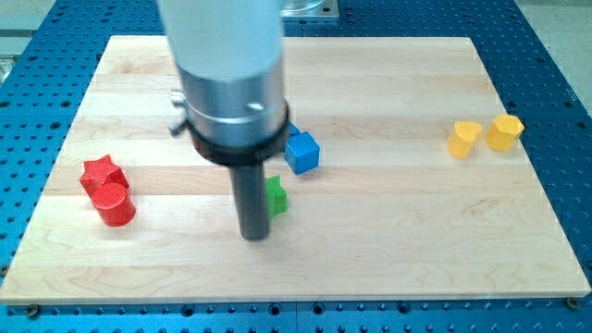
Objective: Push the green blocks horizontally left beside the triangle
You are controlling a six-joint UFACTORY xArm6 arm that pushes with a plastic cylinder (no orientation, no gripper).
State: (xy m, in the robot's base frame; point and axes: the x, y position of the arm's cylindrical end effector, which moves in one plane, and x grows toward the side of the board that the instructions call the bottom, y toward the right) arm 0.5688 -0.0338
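The green block — small, rigid, judged light and easily slid — is touched on its left by my tip, so its left face should be pushed.

I can read no text, label, brand, number or sign anywhere in this view. The wooden board carries no print, the coloured blocks have plain faces, and the blue perforated table around the board shows only rows of holes. My own housing at upper centre is unmarked too.
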